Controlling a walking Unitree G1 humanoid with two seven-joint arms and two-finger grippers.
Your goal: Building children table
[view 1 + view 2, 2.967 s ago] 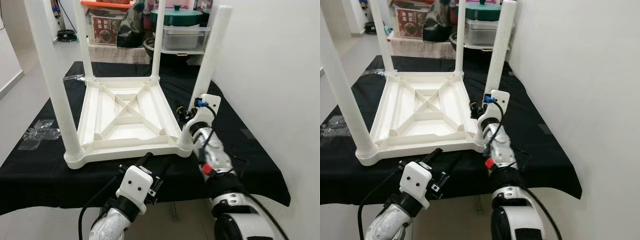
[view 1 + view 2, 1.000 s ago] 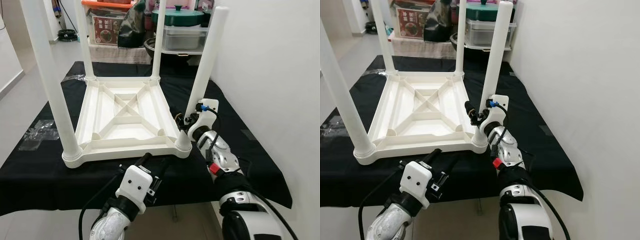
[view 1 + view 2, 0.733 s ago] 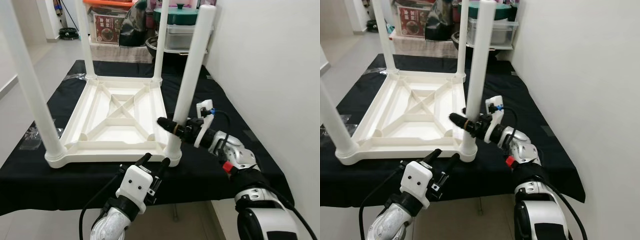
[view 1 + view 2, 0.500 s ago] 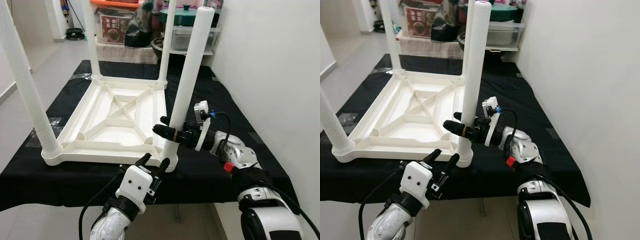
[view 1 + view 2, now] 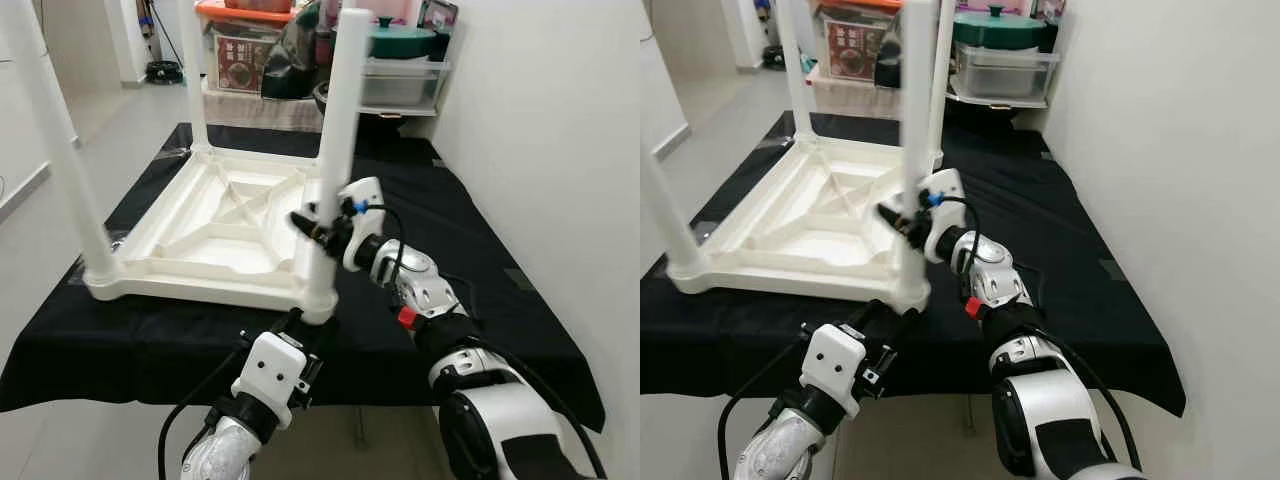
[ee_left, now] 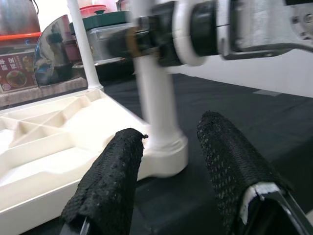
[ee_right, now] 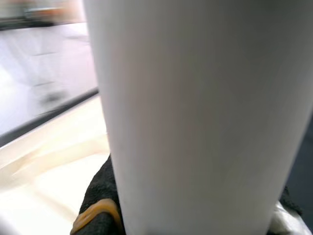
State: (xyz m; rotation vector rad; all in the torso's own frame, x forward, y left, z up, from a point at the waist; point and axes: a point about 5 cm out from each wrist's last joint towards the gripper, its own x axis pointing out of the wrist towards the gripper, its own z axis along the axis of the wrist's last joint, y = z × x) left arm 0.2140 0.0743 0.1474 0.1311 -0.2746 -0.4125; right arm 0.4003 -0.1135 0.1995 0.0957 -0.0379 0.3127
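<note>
1. Upside-down white plastic children's table [image 5: 215,235] lies on the black cloth-covered bench [image 5: 480,280], its round white legs pointing up.
2. The right gripper [image 5: 318,226] is closed around the near white leg [image 5: 335,150], low down, just above the table's corner.
3. The left gripper [image 6: 166,161] waits below that corner with its fingers [image 6: 110,181] apart and empty.
4. I think the leg is being fitted now. Next it likely needs a firm push or twist into the corner.
5. Behind the table stand a green pot [image 5: 405,40] and a clear storage box [image 5: 400,80]. The white wall [image 5: 540,130] is near the right arm.
</note>
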